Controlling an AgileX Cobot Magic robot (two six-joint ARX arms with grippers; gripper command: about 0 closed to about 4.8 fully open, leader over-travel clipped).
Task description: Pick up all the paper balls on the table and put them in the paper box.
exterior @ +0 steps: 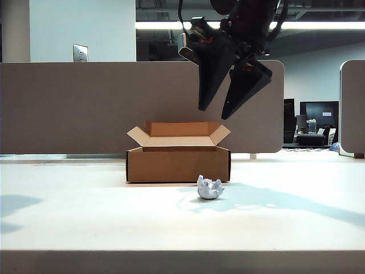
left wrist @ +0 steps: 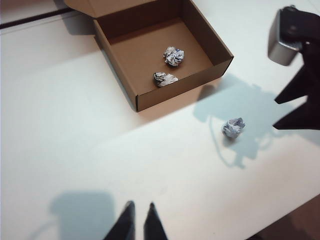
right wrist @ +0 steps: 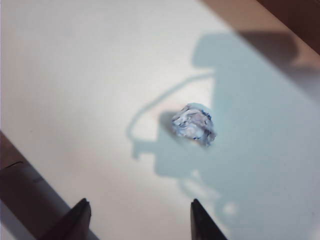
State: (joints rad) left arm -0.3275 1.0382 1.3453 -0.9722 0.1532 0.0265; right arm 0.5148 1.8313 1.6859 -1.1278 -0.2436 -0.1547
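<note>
While the right gripper (right wrist: 137, 220) hangs high above the table (exterior: 85, 217) with its fingers spread apart and empty, one paper ball (right wrist: 194, 123) lies on the tabletop below it, just in front of the paper box (exterior: 178, 162). The left gripper (left wrist: 138, 222) hovers over bare table with its fingertips nearly together, holding nothing. Two more paper balls (left wrist: 173, 56) (left wrist: 164, 78) rest inside the open box.
</note>
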